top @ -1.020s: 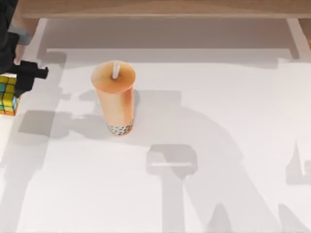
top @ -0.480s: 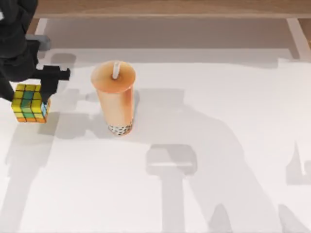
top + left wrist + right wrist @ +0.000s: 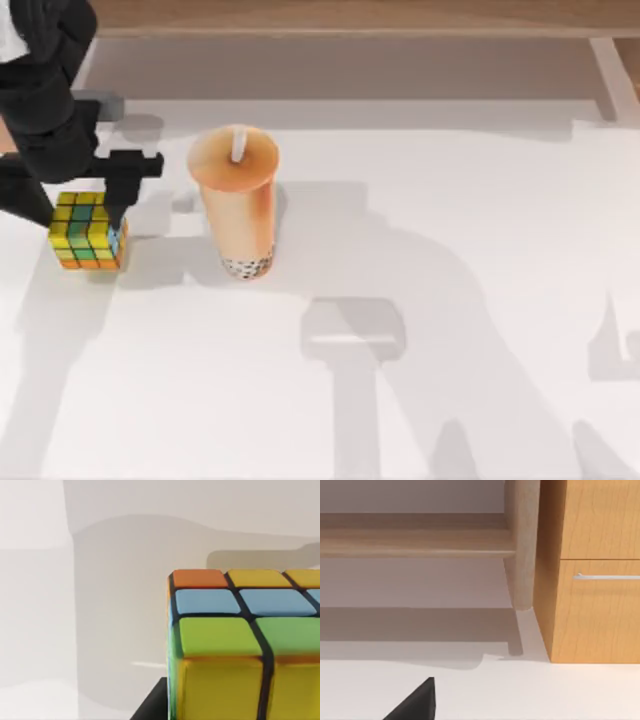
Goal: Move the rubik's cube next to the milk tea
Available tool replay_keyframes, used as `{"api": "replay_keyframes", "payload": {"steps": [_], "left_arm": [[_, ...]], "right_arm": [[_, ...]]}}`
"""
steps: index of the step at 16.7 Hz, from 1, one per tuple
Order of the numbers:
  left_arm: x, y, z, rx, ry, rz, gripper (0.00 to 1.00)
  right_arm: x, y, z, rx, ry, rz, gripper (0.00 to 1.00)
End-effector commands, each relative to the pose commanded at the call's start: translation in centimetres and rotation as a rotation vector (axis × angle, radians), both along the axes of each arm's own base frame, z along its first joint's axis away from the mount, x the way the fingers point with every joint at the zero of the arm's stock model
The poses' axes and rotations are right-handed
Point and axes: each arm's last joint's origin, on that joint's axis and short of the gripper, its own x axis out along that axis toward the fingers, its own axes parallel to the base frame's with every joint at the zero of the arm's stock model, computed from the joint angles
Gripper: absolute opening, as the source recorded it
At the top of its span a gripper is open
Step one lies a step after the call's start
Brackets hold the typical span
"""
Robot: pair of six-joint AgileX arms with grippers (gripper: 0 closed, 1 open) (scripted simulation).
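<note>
Nearest my left wrist camera is the small puzzle cube with black grid lines and yellow, green, orange and blue stickers (image 3: pixel 235 645), gripped in my left claw (image 3: pixel 85 205). From above, the claw's two black fingers stand one on each side of the cube, closed against it, so I hold it by its flanks. The cube is at the left part of the white bench (image 3: pixel 450 400); whether it rides just above the surface or rests on it I cannot tell, though its shadow lies close beneath it.

As for progress, I judge the carry to be partly done: the cube is in hand and near the drink, but apart from it, with a strip of bare bench between. What is left is to close that gap, set the cube down beside the cup without knocking it, and let go.

Farther on stands the tall tapered orange-tan drink cup (image 3: pixel 238 215), upright. It is the one container here: a flat orange lid shuts it, a white straw stub pokes through the lid, and dark speckled pearls show at its base.

My right arm is parked off the bench, its wrist camera facing a wooden cabinet (image 3: pixel 595 570); I cannot tell how its claw stands.
</note>
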Motion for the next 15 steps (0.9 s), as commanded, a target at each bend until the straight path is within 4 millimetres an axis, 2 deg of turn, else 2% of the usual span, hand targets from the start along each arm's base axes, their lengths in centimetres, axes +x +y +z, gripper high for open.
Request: {"api": "replay_keyframes", "payload": {"steps": [13,15], "left_arm": [[0.0,0.0,0.0,0.0,0.0,0.0,0.98],[0.0,0.0,0.0,0.0,0.0,0.0,1.0]], "right_arm": [[0.0,0.0,0.0,0.0,0.0,0.0,1.0],[0.0,0.0,0.0,0.0,0.0,0.0,1.0]]}}
